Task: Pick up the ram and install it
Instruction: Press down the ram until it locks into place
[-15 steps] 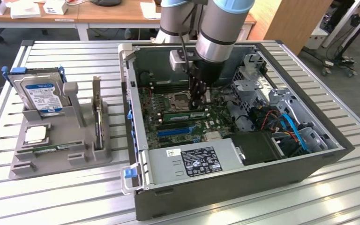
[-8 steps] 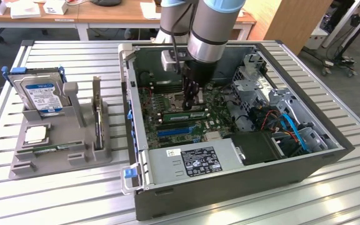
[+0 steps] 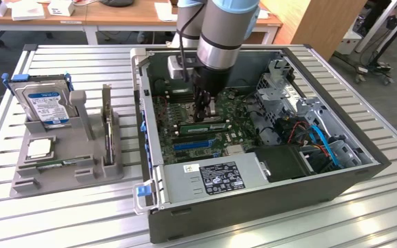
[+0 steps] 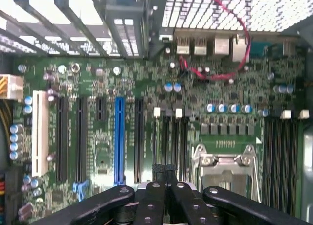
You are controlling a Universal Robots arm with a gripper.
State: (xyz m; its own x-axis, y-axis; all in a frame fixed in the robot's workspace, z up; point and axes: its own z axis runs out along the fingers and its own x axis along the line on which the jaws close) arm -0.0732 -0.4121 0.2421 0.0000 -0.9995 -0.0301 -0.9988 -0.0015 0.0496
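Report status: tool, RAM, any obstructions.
Tool shut, down inside the open computer case over the motherboard. RAM stick lies in the board's slots under the tool. Nothing blocking.

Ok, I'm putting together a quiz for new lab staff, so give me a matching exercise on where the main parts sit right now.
Things:
1 hard drive
2 ram
3 expansion card
4 gripper

Places or states:
A jaws shut, down inside the computer case
B on the motherboard, just below the gripper
C upright in the grey holder, blue label showing
D standing on edge at the holder's side nearest the case

Pairs: 1-C, 2-B, 3-D, 4-A
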